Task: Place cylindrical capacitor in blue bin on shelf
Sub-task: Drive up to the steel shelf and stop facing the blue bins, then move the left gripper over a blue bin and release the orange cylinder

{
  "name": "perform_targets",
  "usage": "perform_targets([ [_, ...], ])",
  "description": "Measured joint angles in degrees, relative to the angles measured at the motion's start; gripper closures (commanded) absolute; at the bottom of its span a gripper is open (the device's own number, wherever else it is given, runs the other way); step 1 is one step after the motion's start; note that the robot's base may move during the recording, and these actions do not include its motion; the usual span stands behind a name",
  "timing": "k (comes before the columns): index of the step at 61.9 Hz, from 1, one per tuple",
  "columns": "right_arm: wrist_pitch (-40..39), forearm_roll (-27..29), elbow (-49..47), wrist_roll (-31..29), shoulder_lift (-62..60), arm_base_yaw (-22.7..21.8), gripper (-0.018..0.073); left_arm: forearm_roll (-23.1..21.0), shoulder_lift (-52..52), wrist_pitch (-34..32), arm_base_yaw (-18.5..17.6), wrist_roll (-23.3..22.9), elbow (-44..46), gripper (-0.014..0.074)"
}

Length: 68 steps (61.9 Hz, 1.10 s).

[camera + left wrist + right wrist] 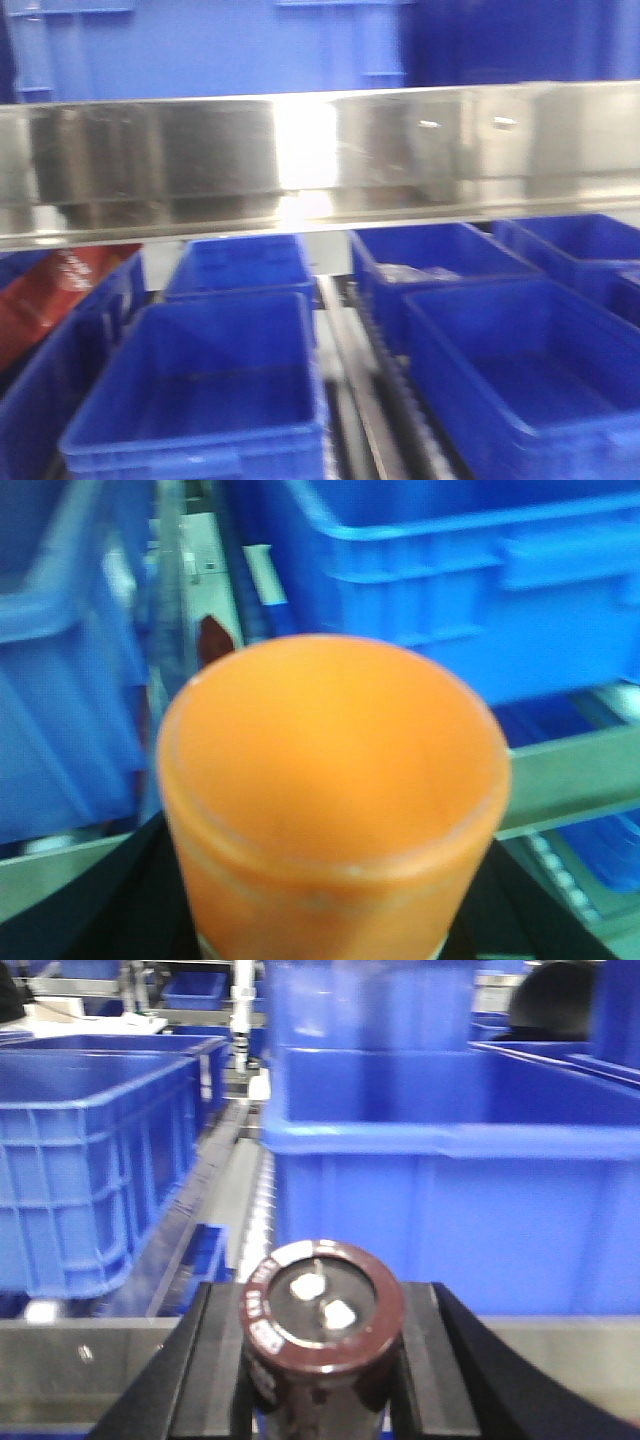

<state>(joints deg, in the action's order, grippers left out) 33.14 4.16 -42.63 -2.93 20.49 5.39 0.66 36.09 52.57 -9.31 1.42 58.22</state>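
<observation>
The left gripper (325, 925) is already holding the capacitor (330, 780). Its dark fingers (100, 920) are pressing in on both sides of the orange body, so the jaws are closed around it, only as wide as the capacitor is. The capacitor is filling most of the left wrist view. Its round end is facing the camera, and its long side is running down between the fingers.

The bin (480, 600) is sitting ahead and a little to the right of the capacitor. Mostly its outside wall is showing from here, and only part of the inside. So I think the capacitor is hanging level with the wall, not over the open top. It looks like the left arm is needing to lift up and reach forward to the right, so the capacitor goes over the rim.

The right gripper (320, 1360) is squeezing a brown cylinder (322, 1305) in the same way, end up, with two small metal bits on top.

In the front view no arm is showing. The blue bins are sitting in rows under the shiny rail of the shelf (200, 160), and they are looking mostly empty.
</observation>
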Motion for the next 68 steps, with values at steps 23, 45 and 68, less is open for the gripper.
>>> perform_targets([
  [23,0.00,0.00,0.00,0.00,0.00,0.00,0.0721,0.00,0.00,0.00,0.00,0.00,0.00,0.0707],
  [45,0.00,0.00,0.00,0.00,0.00,0.00,0.0721,0.00,0.00,-0.10,0.00,0.00,0.00,0.0707],
  [68,0.00,0.00,0.00,0.00,0.00,0.00,0.0721,0.00,0.00,-0.10,0.00,0.00,0.00,0.0707],
])
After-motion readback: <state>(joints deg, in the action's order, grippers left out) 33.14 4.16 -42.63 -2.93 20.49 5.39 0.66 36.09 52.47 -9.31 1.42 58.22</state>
